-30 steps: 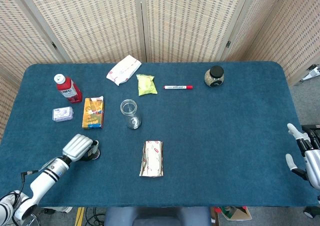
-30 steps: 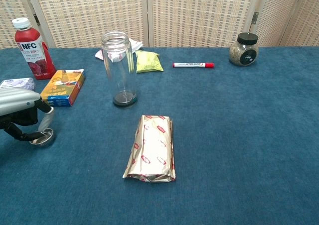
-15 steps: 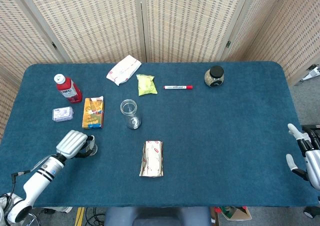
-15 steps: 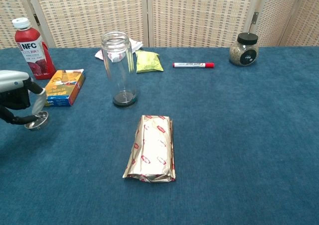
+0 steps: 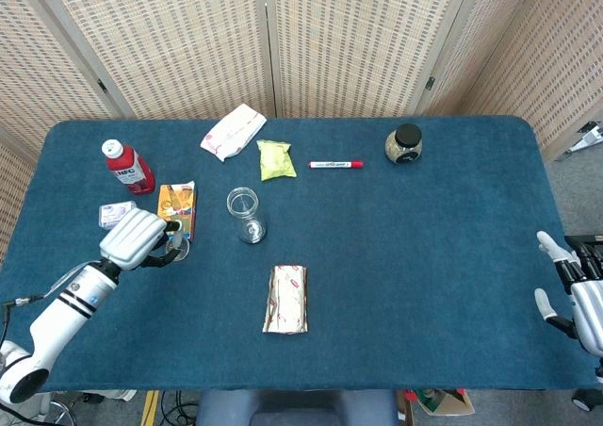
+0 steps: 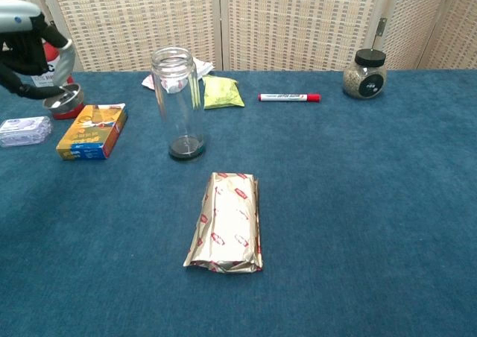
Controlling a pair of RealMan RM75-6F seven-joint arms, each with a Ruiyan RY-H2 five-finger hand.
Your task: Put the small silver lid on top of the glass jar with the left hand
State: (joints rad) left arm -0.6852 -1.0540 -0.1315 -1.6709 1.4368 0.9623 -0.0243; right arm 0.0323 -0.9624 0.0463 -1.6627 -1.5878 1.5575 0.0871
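The open glass jar stands upright left of the table's middle. My left hand holds the small silver lid pinched in its fingertips, lifted above the table, to the left of the jar and over the orange box. My right hand hangs off the table's right edge with its fingers apart and nothing in it; the chest view does not show it.
A red juice bottle, a small white packet, a white pouch, a green packet, a red marker and a black-lidded jar lie along the back. A silver foil pack lies in front of the jar.
My left hand has picked the silver lid up off the table and carried it upward and toward the back, nearer the orange box. The right hand stays put.
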